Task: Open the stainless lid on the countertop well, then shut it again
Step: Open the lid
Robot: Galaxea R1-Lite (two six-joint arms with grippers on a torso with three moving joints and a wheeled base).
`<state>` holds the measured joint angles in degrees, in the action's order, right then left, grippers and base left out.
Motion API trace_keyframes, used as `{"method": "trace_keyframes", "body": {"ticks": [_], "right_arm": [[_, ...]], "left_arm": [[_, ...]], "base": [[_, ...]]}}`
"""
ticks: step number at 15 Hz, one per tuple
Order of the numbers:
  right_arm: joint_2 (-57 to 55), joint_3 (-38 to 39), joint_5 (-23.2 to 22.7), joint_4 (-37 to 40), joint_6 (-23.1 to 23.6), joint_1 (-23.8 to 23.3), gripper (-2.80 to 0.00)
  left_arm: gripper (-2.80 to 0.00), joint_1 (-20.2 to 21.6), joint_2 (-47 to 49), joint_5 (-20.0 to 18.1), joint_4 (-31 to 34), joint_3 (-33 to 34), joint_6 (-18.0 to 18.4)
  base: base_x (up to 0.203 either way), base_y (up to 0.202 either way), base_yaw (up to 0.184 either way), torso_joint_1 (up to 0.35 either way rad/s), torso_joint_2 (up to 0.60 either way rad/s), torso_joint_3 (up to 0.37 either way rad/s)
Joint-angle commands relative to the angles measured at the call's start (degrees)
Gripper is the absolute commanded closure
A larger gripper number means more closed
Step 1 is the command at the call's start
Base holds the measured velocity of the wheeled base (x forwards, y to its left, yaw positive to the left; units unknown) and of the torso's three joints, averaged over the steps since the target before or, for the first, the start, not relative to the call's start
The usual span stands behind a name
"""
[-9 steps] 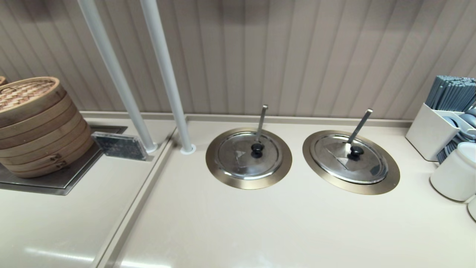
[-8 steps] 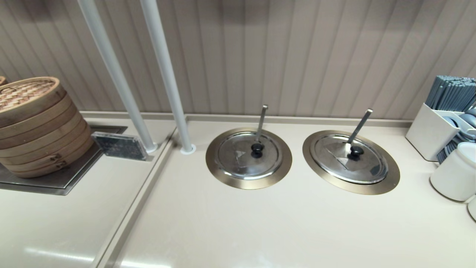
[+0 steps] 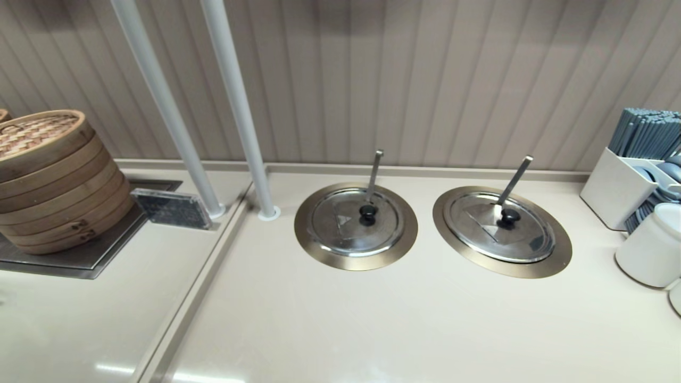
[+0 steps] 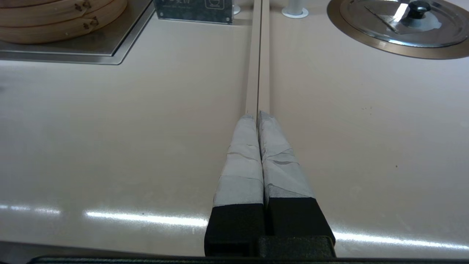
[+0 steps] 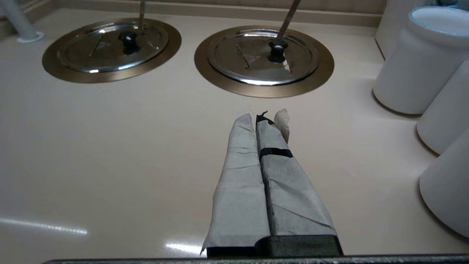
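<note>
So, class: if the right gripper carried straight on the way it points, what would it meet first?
Probably the rim of the well under the lid; the shut right gripper points there over bare counter, though its height is unclear.

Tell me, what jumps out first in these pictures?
Two shiny steel lids sit shut in bronze-ringed wells mid-counter: the stainless lid on the right with a slanted ladle handle, its twin lid left with an upright one. A bamboo steamer stack stands far left, white containers far right.
</note>
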<state>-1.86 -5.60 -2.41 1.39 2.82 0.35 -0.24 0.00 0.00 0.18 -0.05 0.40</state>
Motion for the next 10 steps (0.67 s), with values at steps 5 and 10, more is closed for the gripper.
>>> {"method": "trace_keyframes", "body": {"ticks": [5, 10], "right_arm": [[-37.3, -23.3, -1.2, 4.1, -4.3, 0.4, 0.0], [-67.8, -36.6, -3.3, 5.8, -5.2, 0.4, 0.0]], "left_arm": [[0.0, 0.0, 0.0, 0.0, 0.0, 0.0, 0.0], [0.0, 0.0, 0.0, 0.0, 0.0, 0.0, 0.0]], "base": [[0.0, 0.0, 0.0, 0.0, 0.0, 0.0], [0.0, 0.0, 0.0, 0.0, 0.0, 0.0]]}}
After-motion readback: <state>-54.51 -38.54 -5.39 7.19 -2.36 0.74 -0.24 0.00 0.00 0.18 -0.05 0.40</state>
